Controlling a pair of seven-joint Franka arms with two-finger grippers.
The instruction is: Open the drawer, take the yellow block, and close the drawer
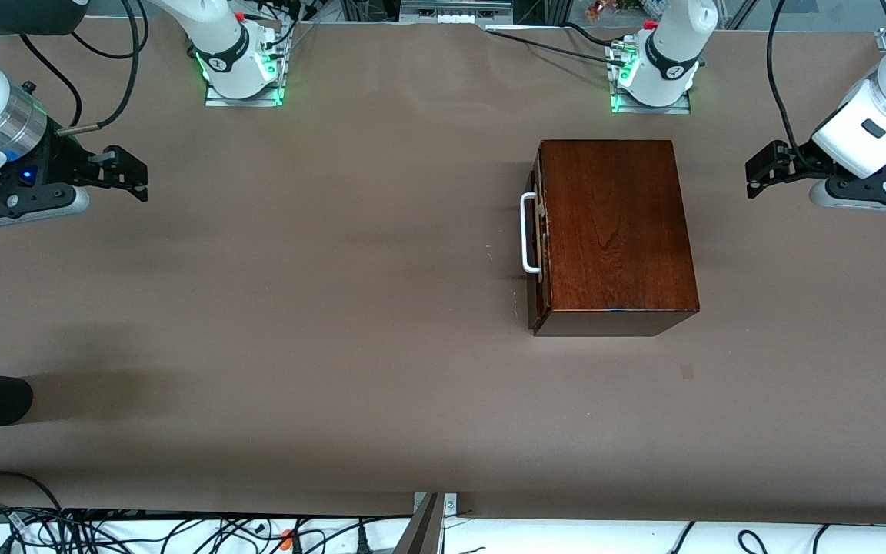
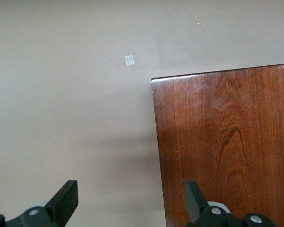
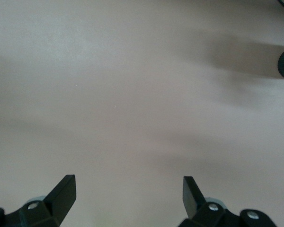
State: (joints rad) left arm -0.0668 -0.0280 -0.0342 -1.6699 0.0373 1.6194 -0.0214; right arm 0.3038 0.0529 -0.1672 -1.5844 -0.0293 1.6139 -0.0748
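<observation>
Drawer of the dark reddish-brown wooden box sits fully shut, its white U-shaped bar handle facing the right arm's end of the table, so the yellow block is hidden, presumably inside. Both arms wait at the table's ends: the right gripper spread wide and empty over bare brown tabletop, the left gripper also open and empty, beside the box.

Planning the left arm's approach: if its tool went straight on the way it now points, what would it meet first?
Probably the tabletop beside the wooden box. The open left tool points down at the table by the box's closed end, away from the white handle. It may hang above the lid's edge; height is unclear.
</observation>
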